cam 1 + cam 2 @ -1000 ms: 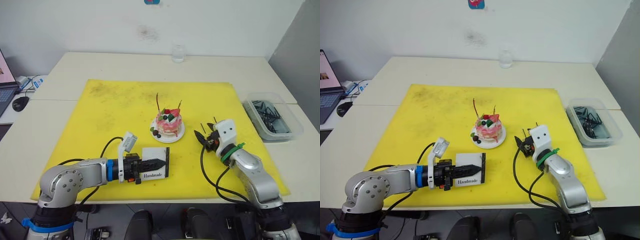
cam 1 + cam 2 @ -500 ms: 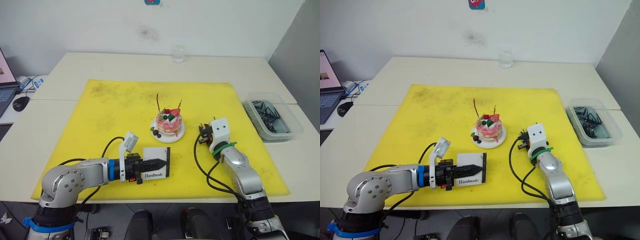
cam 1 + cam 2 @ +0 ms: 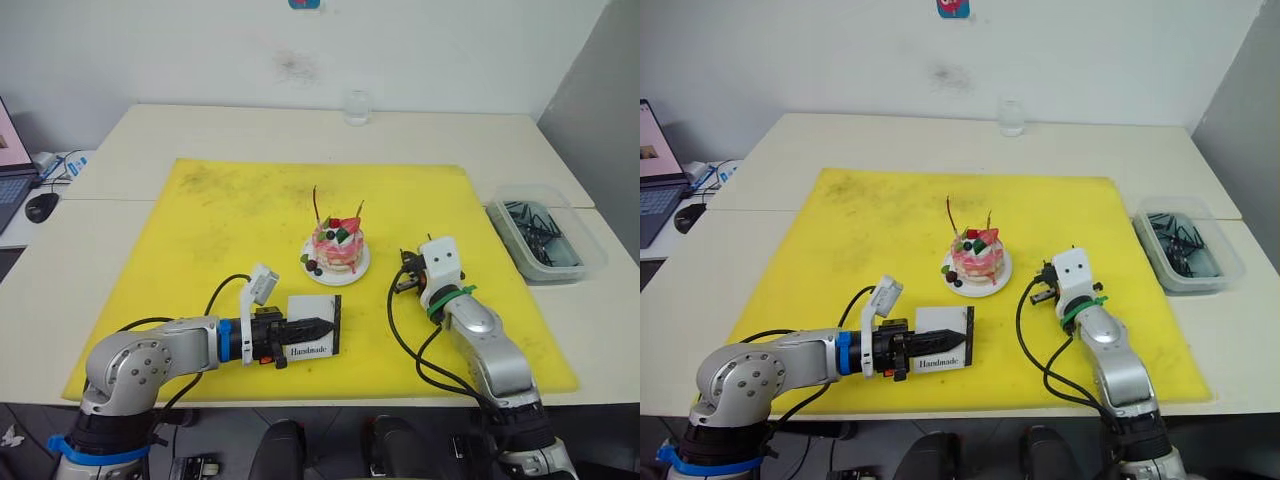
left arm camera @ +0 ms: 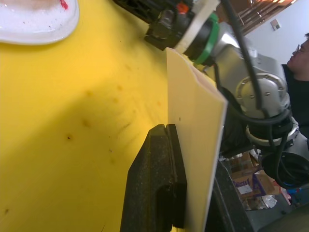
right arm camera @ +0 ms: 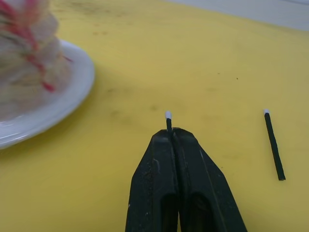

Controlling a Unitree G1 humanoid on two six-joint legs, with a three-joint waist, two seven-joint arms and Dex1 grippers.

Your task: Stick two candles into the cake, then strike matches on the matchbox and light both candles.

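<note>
The left gripper (image 3: 322,326) is clamped on the matchbox (image 3: 312,338), which it holds up over the yellow mat (image 3: 220,230), its length running across the fingers; the black striking strip faces the right arm. The right gripper (image 5: 170,133) is pinched shut on one match (image 5: 168,119), whose white head pokes just past the fingertips and points toward the back of the mat; most of its stick is hidden between the fingers. A second match (image 5: 273,145) lies flat on the mat just beside that gripper. Two candles (image 3: 315,203) stand upright in the cake, which sits on its plate (image 3: 358,266) near the right gripper. Their tips are too small to make out.
</note>
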